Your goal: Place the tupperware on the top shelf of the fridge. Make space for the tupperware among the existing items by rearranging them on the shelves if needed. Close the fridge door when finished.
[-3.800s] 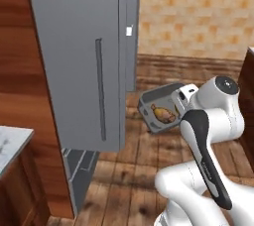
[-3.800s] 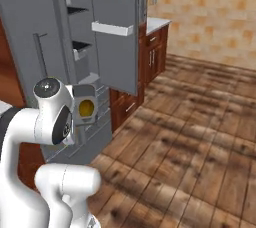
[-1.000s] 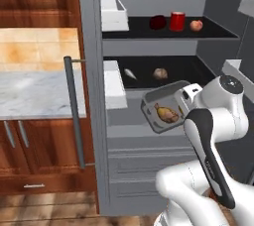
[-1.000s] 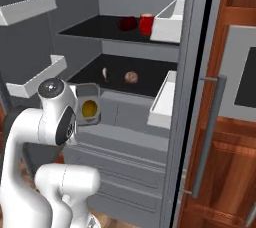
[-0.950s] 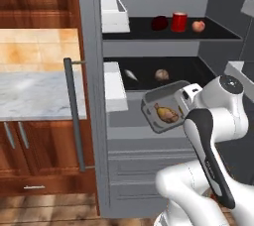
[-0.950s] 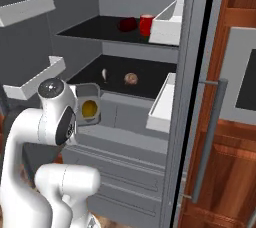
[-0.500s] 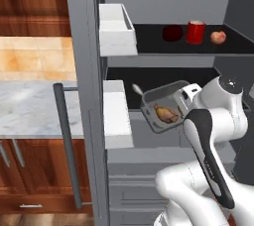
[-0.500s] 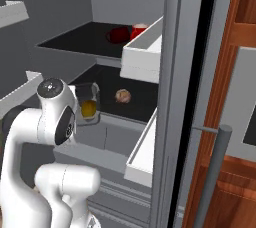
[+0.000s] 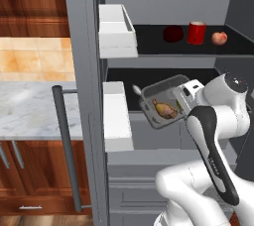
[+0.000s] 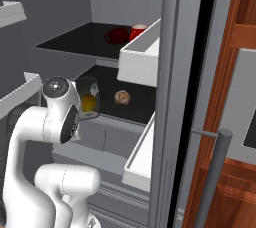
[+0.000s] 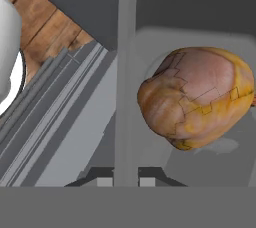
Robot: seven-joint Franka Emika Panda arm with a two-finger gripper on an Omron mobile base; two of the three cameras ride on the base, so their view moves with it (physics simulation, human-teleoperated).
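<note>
Fingers (image 11: 125,181) pinch the unlabelled tupperware (image 9: 163,102) rim, tilted before the fridge (image 9: 163,2).

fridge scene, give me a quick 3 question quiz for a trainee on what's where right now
1. True or false: the tupperware already rests on the top shelf.
2. Which of these stands on the top shelf? A) the brown round lump B) the red can C) a milk carton
3. Fill in: the gripper is shut on the rim of the ____.

Key
1. False: it is held in the air, tilted, in front of the lower shelf.
2. B: the can stands between a dark red item and the apple; the lump lies on the lower shelf.
3. tupperware
</note>
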